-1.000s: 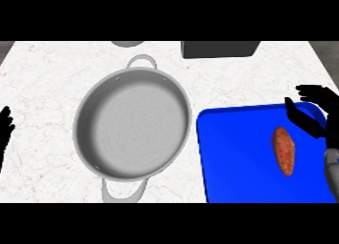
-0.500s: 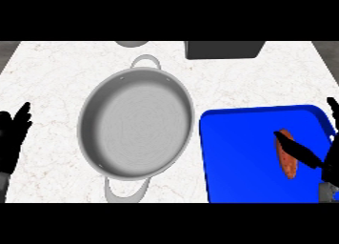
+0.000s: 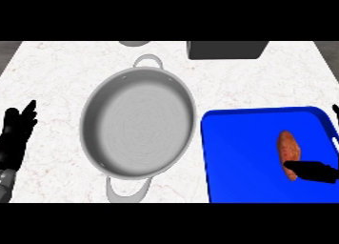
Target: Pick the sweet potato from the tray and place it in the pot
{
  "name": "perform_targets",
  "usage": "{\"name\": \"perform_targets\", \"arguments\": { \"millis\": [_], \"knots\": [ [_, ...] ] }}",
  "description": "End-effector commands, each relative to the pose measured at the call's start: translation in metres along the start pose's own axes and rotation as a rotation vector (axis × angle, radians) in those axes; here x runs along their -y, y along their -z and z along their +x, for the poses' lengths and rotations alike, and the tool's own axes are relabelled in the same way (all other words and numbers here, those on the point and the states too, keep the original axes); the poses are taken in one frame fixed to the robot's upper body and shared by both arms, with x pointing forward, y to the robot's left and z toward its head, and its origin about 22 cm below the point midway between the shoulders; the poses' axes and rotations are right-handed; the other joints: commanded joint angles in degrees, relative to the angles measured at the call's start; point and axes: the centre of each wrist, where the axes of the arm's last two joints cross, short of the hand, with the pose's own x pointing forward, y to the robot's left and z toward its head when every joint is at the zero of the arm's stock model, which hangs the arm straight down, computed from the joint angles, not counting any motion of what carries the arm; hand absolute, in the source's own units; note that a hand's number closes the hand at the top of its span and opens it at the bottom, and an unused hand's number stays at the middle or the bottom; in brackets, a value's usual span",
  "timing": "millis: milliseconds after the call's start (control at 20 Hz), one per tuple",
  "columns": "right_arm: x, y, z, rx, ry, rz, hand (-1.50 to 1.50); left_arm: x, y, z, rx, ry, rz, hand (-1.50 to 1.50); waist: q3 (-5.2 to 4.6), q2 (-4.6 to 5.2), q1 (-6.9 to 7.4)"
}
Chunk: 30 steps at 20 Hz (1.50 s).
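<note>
While the sweet potato (image 3: 289, 145) lies on the right part of the blue tray (image 3: 235, 157), with its long axis pointing away from me, my right hand (image 3: 312, 170) is spread wide around it. One black finger crosses the near end of the root and another shows at the view's right edge, past the tray's rim. Nothing is clasped yet.

I judge the root to be stiff and rather light, and not fragile. Its skin looks dull and not slippery. Both ends taper, so a hold there could squeeze it outward. I would take it at the thick middle, across its short width, fingers on one flank and thumb on the other. For this the hand should go a little farther from me.

The grey pot (image 3: 137, 124) stands on the tabletop (image 3: 53, 71) just beside the tray's left edge. It is wide and shallow, so I expect the release to be easy. My left hand (image 3: 14, 140) rests open at the view's left edge, fingers straight.
</note>
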Motion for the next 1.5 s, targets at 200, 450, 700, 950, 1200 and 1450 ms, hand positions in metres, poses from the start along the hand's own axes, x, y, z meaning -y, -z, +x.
{"name": "perform_targets", "arguments": {
  "millis": [200, 450, 700, 950, 1200, 1450],
  "knots": [
    [0.022, -0.022, 0.043, -0.156, -0.187, 0.341, -1.5, 0.018, -0.007, 0.008, 0.01, 0.008, -0.018, 0.0, 0.2, 0.11, 1.28],
    [0.035, -0.009, 0.059, -0.218, -0.171, 0.346, -1.5, 0.006, 0.009, 0.0, 0.015, 0.001, -0.018, 0.0, 0.19, 0.34, 0.96],
    [0.015, -0.004, 0.039, -0.283, -0.196, 0.364, -1.5, 0.016, -0.001, 0.0, 0.009, -0.006, -0.027, 0.0, 0.3, 0.24, 0.98],
    [0.004, 0.012, 0.036, -0.299, -0.187, 0.387, -1.5, 0.003, 0.001, 0.01, 0.012, 0.006, -0.024, 0.0, 0.33, 0.31, 1.26],
    [-0.025, 0.015, 0.008, -0.325, -0.213, 0.404, -1.5, 0.01, -0.011, 0.021, 0.019, -0.015, -0.033, 0.0, 0.38, 0.21, 1.13],
    [-0.035, 0.023, 0.026, -0.309, -0.216, 0.393, -1.5, 0.021, -0.014, 0.02, 0.008, -0.006, -0.008, 0.0, 0.37, 0.2, 1.25]
  ]
}}
